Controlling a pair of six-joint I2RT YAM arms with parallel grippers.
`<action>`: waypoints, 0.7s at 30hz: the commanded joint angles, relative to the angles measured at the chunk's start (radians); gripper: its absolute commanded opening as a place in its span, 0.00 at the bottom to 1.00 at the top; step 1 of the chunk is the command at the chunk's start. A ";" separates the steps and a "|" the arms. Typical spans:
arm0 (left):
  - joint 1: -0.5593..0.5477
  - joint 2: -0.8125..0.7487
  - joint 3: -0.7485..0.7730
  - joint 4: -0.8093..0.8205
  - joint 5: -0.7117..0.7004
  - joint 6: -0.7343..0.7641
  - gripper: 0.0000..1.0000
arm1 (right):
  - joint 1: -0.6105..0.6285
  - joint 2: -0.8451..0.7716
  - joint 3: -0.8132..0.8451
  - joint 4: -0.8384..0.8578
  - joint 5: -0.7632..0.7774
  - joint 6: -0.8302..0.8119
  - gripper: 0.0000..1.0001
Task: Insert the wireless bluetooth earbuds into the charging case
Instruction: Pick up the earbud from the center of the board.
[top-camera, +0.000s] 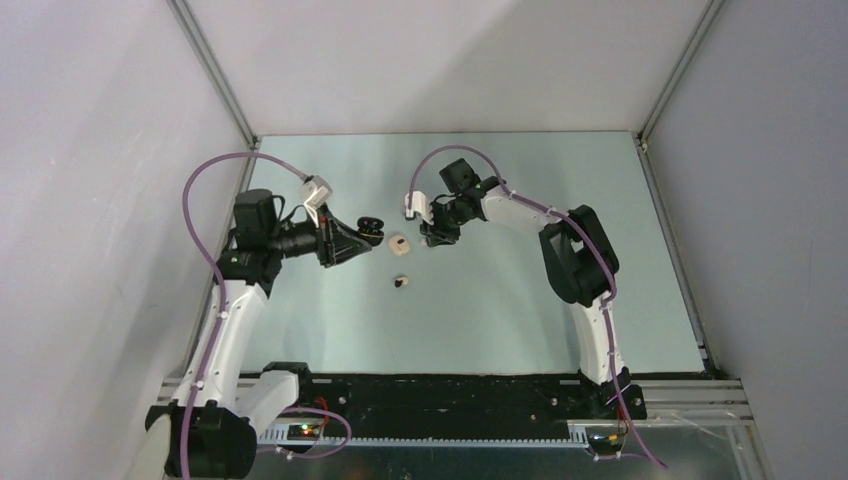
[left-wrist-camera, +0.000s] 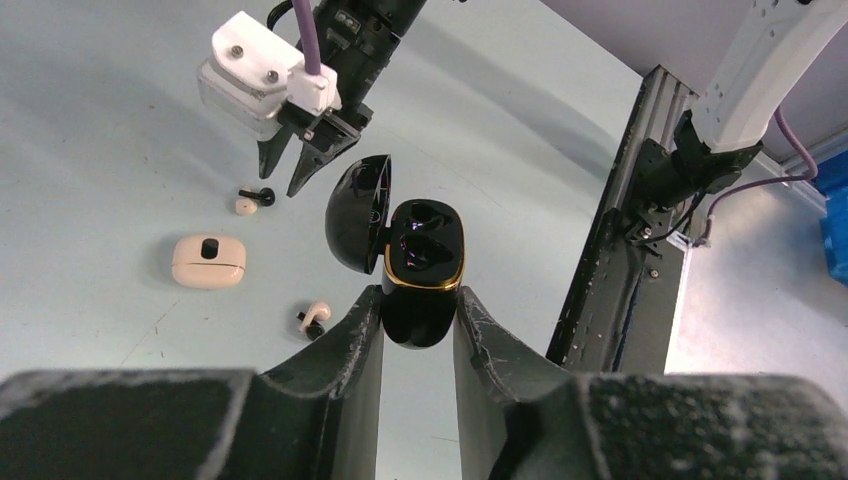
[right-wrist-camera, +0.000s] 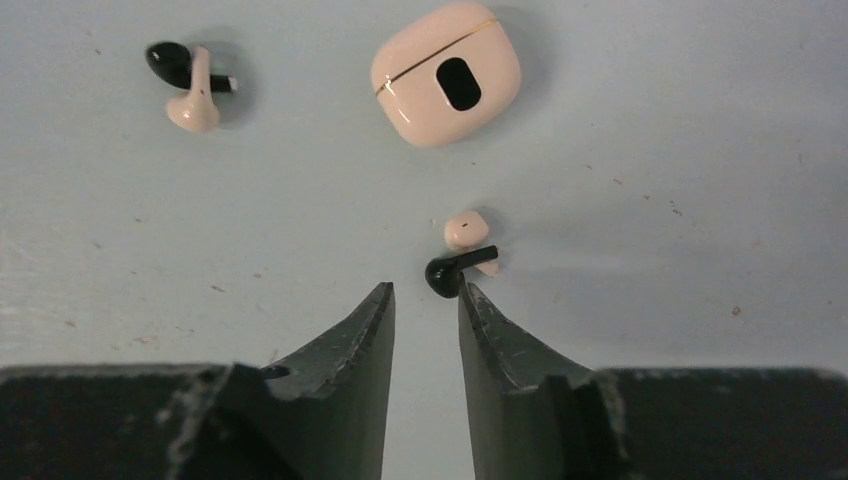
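Observation:
My left gripper (left-wrist-camera: 418, 295) is shut on a glossy black charging case (left-wrist-camera: 425, 260) with a gold rim. It holds the case above the table with the lid swung open and both wells empty. A closed beige case (right-wrist-camera: 447, 72) with a dark oval spot lies on the table between the arms. Two earbuds (right-wrist-camera: 460, 265), one black and one beige, lie just off the tips of my right gripper (right-wrist-camera: 427, 287). That gripper is open by a narrow gap with nothing between its fingers. Another two earbuds (right-wrist-camera: 190, 85), one beige and one black, lie further away, nearer the arms' bases (top-camera: 400, 282).
The right arm's white camera block (left-wrist-camera: 262, 72) hangs above its fingers. A black frame post (left-wrist-camera: 625, 230) stands at the table's right side in the left wrist view. Grey walls enclose the pale blue table (top-camera: 520, 300) at the back and sides.

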 joint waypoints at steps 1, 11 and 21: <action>0.009 -0.019 -0.003 0.035 -0.007 -0.024 0.00 | 0.009 0.015 0.040 0.007 0.037 -0.104 0.36; 0.054 -0.012 -0.001 0.041 -0.007 -0.029 0.00 | 0.017 0.047 0.034 -0.026 0.064 -0.162 0.40; 0.055 -0.015 -0.011 0.043 -0.008 -0.035 0.00 | 0.033 0.077 0.036 0.021 0.126 -0.135 0.38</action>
